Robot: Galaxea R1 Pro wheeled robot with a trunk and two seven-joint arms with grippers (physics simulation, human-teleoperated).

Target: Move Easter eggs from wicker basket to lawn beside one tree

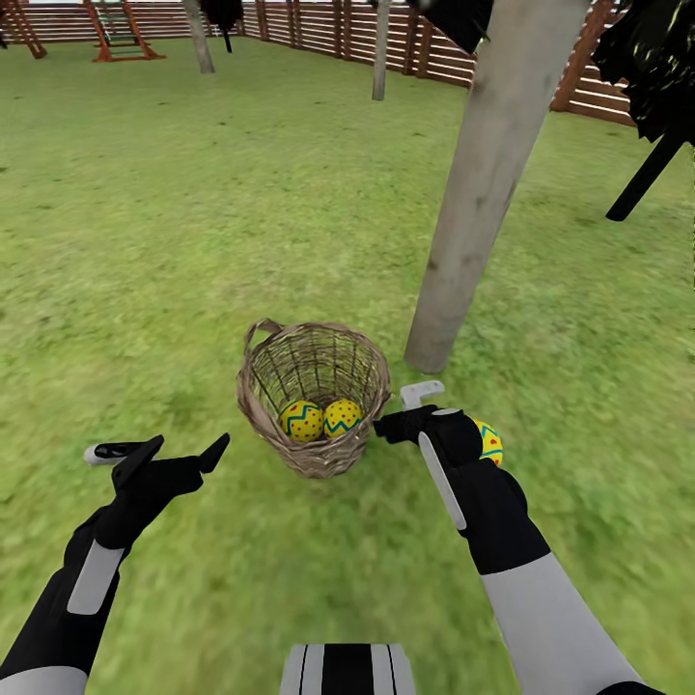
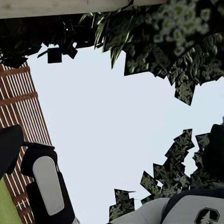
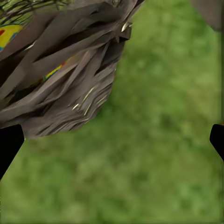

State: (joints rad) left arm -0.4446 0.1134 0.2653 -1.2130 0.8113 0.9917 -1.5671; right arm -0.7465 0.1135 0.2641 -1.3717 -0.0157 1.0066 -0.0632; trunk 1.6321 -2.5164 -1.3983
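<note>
In the head view two eggs (image 1: 320,419) lie in the wicker basket (image 1: 314,396), one egg (image 1: 488,441) is on the lawn (image 1: 193,241) near the tree (image 1: 483,183), partly behind the right gripper (image 1: 410,410), and the left gripper (image 1: 174,449) is spread and empty. The left wrist view shows sky and leaves (image 2: 186,42). In the right wrist view the fingertips (image 3: 9,144) are wide apart beside the basket, holding nothing, so I judge two eggs done and one left.

the light was bright, even and flat, with no clear source and almost no cast shadows on the lawn (image 1: 193,241). the right wrist view was soft and blurred. the pale sky (image 2: 107,130) looked washed out, without glare.
</note>
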